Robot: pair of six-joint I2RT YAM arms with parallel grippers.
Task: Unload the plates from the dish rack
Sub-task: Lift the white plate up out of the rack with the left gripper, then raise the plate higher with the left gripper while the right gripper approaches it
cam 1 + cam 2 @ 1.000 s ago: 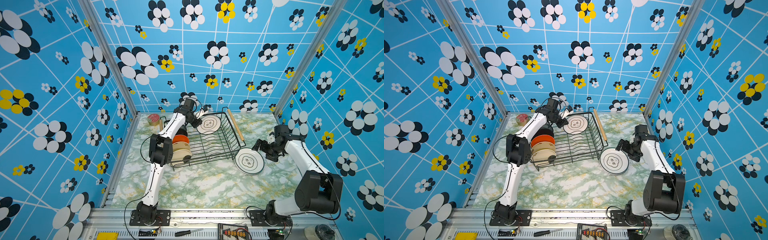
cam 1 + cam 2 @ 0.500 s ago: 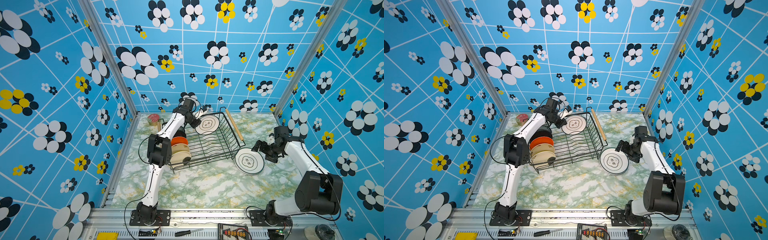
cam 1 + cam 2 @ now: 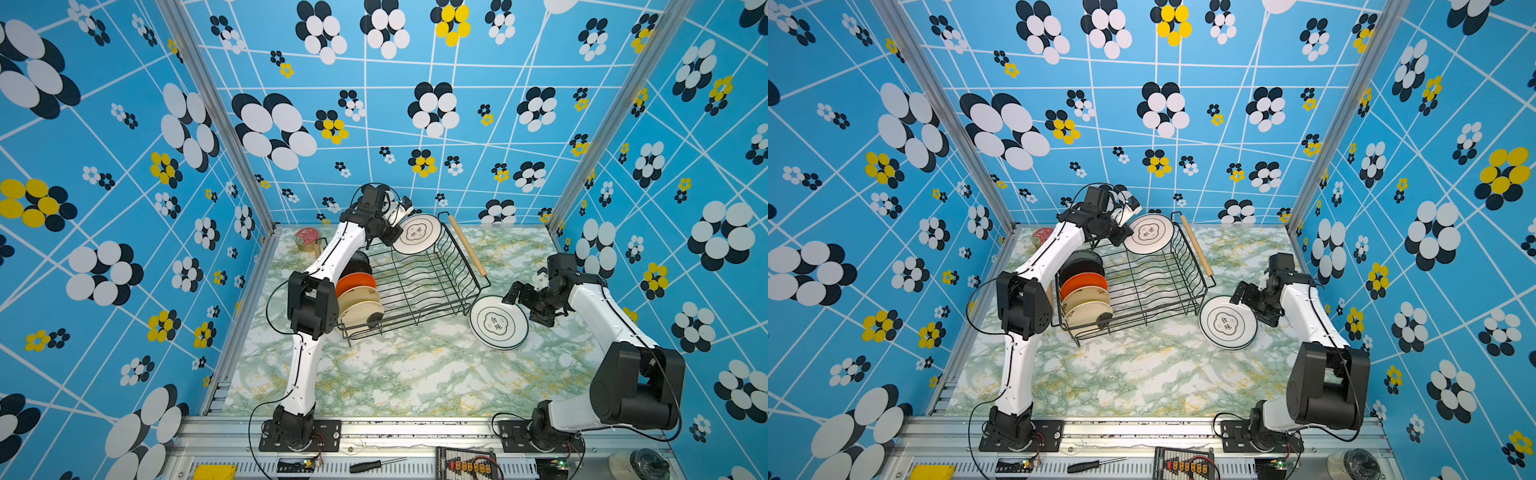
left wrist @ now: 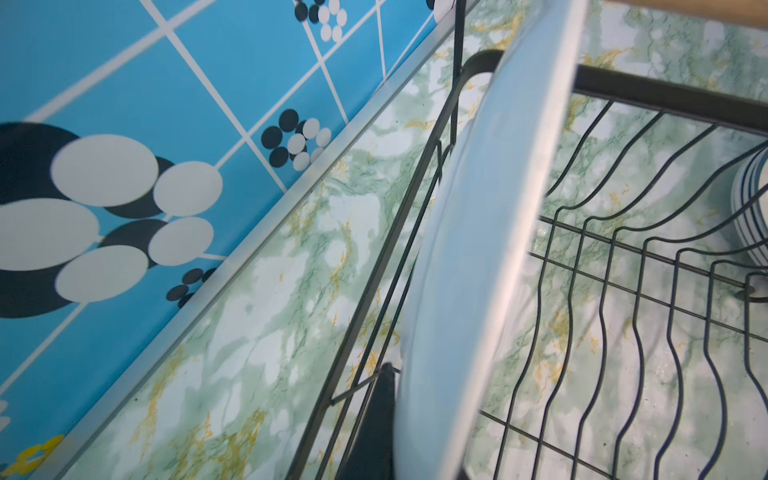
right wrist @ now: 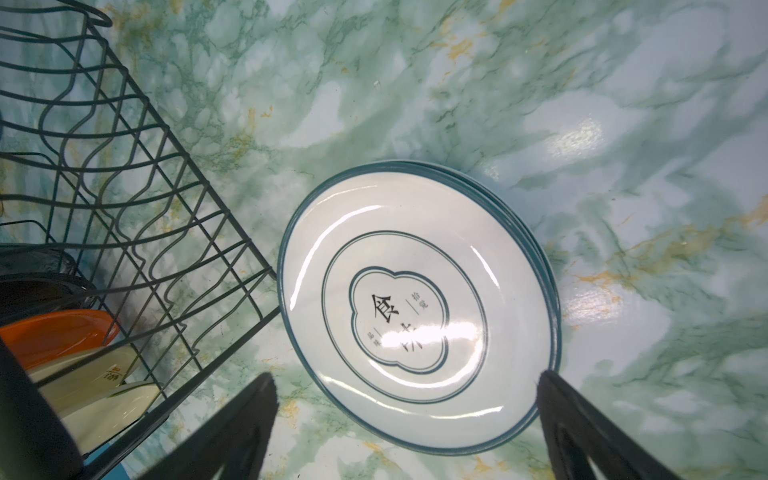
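Note:
The black wire dish rack [image 3: 457,266] [image 3: 1177,266] stands left of centre on the table. At its far end my left gripper [image 3: 397,226] [image 3: 1126,228] is shut on the rim of a white plate [image 3: 417,234] [image 3: 1149,234] with a lobed emblem, held upright above the wires. In the left wrist view that plate [image 4: 478,249] is edge-on between the fingers [image 4: 374,432]. Black, orange and cream plates [image 3: 357,286] [image 3: 1084,291] stand along the rack's left side. My right gripper [image 3: 524,308] [image 5: 405,376] is open, just above a stack of white plates [image 3: 498,323] [image 5: 415,307] lying flat on the table right of the rack.
A red-lidded tin [image 3: 306,237] [image 3: 1042,235] sits in the far left corner behind the left arm. Striped plates lie stacked right of the rack. The rack's wooden handle [image 3: 467,245] runs along its right side. Patterned walls close in the table on three sides.
The plate in my left gripper has risen a little out of the rack, and the rack has shifted slightly. The right arm has not moved.

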